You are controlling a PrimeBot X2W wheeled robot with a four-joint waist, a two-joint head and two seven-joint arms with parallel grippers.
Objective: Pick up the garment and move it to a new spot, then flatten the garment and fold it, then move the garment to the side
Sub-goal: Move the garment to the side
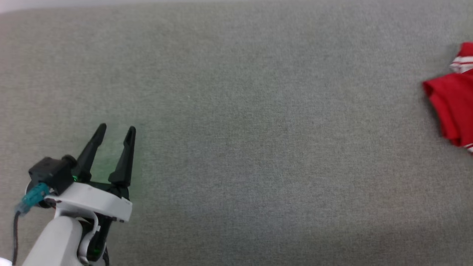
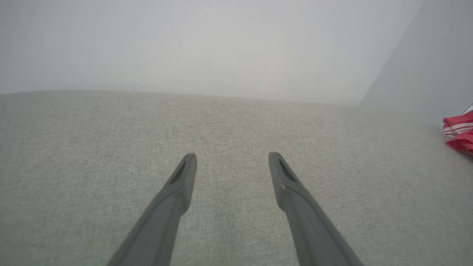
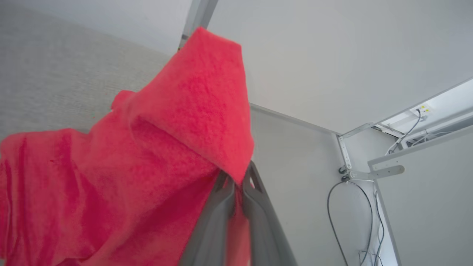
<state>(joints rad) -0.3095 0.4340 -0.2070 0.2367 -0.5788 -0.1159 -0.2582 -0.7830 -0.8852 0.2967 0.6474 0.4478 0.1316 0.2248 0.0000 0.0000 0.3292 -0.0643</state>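
Observation:
The garment (image 1: 452, 107), red with red-white striped trim, shows at the head view's right edge on the grey cloth surface (image 1: 236, 111). In the right wrist view my right gripper (image 3: 238, 181) is shut on a fold of the garment (image 3: 147, 155), and the red cloth drapes over and left of the fingers. My left gripper (image 1: 116, 129) stands open at the lower left of the head view, far from the garment, with nothing between its fingers. The left wrist view has the same open gripper (image 2: 232, 157) over bare cloth and a bit of the garment (image 2: 458, 131) at its right edge.
A pale wall (image 2: 221, 44) rises behind the surface's far edge. In the right wrist view a grey panel with a metal bracket (image 3: 369, 171) and hanging cables (image 3: 332, 207) stands beyond the surface's edge.

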